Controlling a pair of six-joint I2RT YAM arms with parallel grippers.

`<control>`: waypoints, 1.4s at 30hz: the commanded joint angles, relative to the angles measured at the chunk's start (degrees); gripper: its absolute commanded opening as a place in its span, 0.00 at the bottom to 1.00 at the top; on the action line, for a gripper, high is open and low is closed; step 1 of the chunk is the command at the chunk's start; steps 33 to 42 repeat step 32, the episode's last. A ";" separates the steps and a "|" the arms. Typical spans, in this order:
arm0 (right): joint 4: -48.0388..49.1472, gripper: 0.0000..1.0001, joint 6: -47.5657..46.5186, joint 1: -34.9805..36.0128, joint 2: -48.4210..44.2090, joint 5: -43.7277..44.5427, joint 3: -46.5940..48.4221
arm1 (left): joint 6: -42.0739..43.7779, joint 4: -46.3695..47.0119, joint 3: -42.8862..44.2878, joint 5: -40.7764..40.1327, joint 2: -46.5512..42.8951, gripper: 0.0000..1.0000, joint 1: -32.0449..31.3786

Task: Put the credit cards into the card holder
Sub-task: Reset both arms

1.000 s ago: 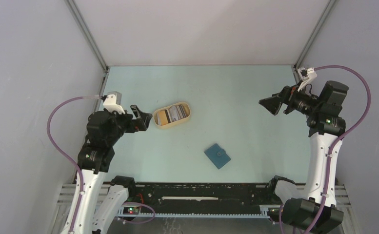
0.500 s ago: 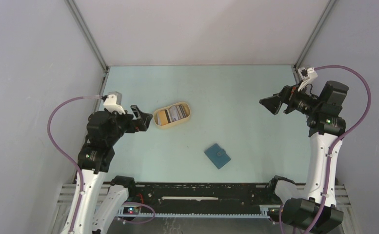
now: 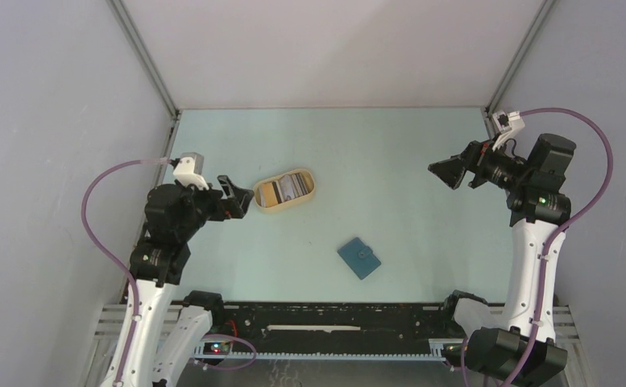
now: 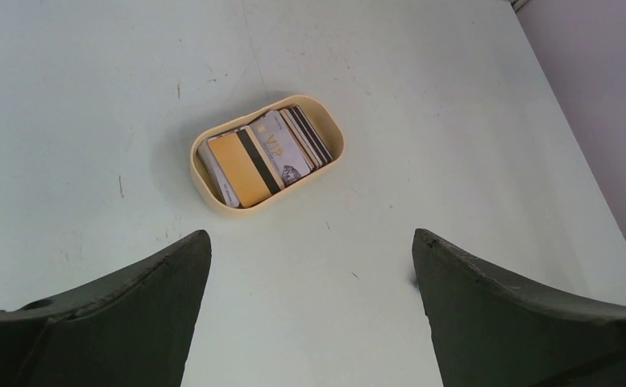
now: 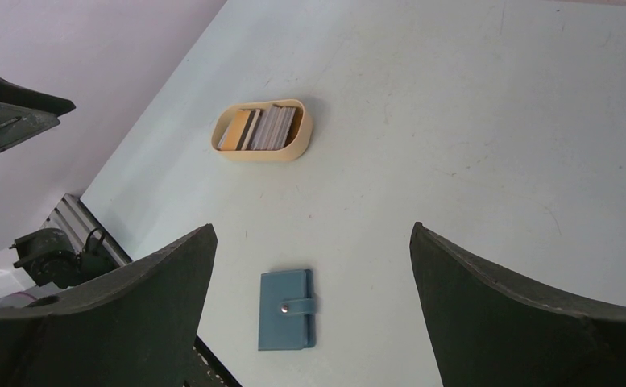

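Left gripper hangs with its fingers spread wide, holding nothing, high above the table, near the tan tray only as seen from above. The credit cards sit packed in that tray. The card holder lies shut on the table. The right gripper is spread wide too, holding nothing.

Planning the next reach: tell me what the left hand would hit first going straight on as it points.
Likely the tan oval plastic tray, or the stacked plastic credit cards in it: both lie ahead of the open left hand. Depth is unclear; the pale table could come first.
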 commanded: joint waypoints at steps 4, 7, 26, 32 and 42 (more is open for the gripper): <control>1.64 1.00 0.82 -0.66 -0.26 -1.03 2.04 | -0.06 1.92 -0.63 2.23 -0.12 1.00 0.53; 1.65 1.00 0.82 -0.75 -0.37 -0.76 2.05 | -0.11 1.72 -0.46 2.50 -0.67 1.00 0.54; 1.70 1.00 0.82 -0.91 -0.88 -0.39 1.71 | -0.24 1.82 -0.94 3.93 -1.24 1.00 0.54; 1.94 1.00 0.51 -0.93 -1.00 -1.51 0.71 | -0.56 2.10 -1.57 4.04 -1.51 1.00 0.59; 1.94 1.00 0.51 -0.93 -1.00 -1.51 0.71 | -0.56 2.10 -1.57 4.04 -1.51 1.00 0.59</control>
